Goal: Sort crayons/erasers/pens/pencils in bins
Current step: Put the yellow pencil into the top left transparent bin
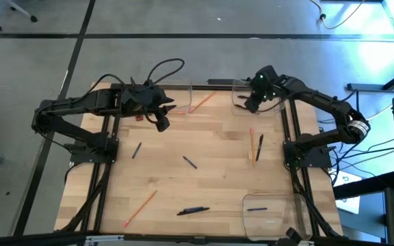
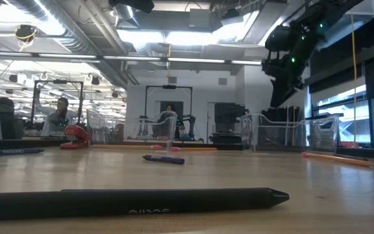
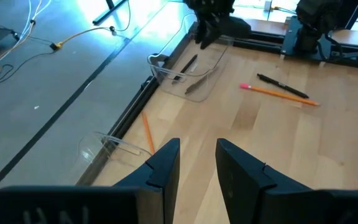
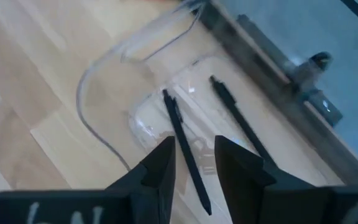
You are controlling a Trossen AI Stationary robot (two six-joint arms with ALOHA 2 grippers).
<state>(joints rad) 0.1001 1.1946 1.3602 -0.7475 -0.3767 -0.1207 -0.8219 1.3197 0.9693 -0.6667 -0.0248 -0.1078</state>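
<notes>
Above the shallow clear plastic bin (image 4: 166, 93) (two slim black pens (image 4: 185, 149) lying inside), the right gripper (image 4: 194, 165) is hovering, fingers apart, empty; the left gripper (image 3: 197, 168) is waiting, fingers parted.

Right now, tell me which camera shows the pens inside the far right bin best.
The right wrist view: two pens lie side by side in the clear bin, just past the right hand. The left wrist view shows them small and distant; the high view mostly hides them under the arm; the low view shows only bin walls.

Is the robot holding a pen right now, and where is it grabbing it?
No. The right gripper is open above the bin, with two pens lying inside. The left gripper is open and holds nothing.
</notes>
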